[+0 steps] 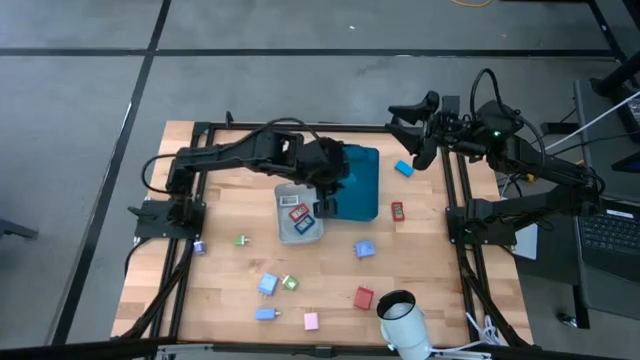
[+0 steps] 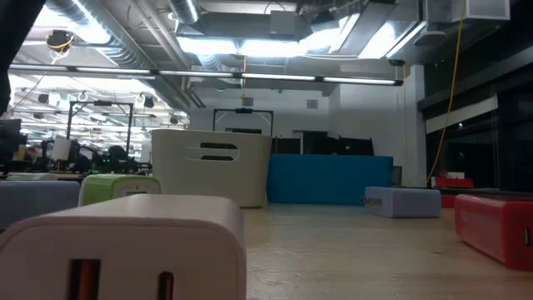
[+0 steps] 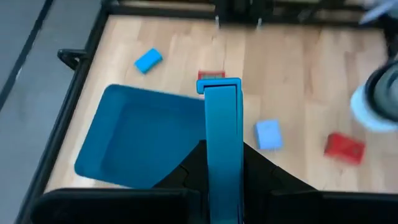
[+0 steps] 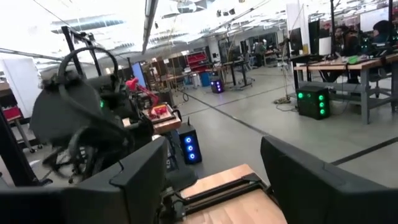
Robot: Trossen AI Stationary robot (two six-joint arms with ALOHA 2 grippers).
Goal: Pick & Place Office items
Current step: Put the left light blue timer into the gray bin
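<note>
My left gripper (image 1: pixel 326 196) hangs over the left edge of the teal tray (image 1: pixel 360 182), beside the grey bin (image 1: pixel 299 213), shut on a flat blue piece (image 3: pixel 222 124). The bin holds a red and a blue piece. Other small office items lie loose on the wooden table: a light blue one (image 1: pixel 404 168), red ones (image 1: pixel 397 210) (image 1: pixel 363 297), a lilac one (image 1: pixel 364 249), a pink one (image 1: pixel 311 321) and green ones (image 1: pixel 243 240). My right gripper (image 1: pixel 420 135) stands open and raised at the far right, pointing level into the room, with nothing between its fingers. My left gripper pinches the flat blue piece by its two broad faces near its rear end (image 3: pixel 222 180), between the two fingers (image 3: pixel 186 177). The fingers slant down toward the table's right. The piece stands on edge, juts forward past the fingertips and is lifted clear above the tray.
A white camera head (image 1: pixel 400 320) stands at the near edge. A black frame (image 1: pixel 455 210) borders the table's sides. More light blue pieces (image 1: pixel 268 284) lie near the front left. Bare wood shows between the tray and the near pieces.
</note>
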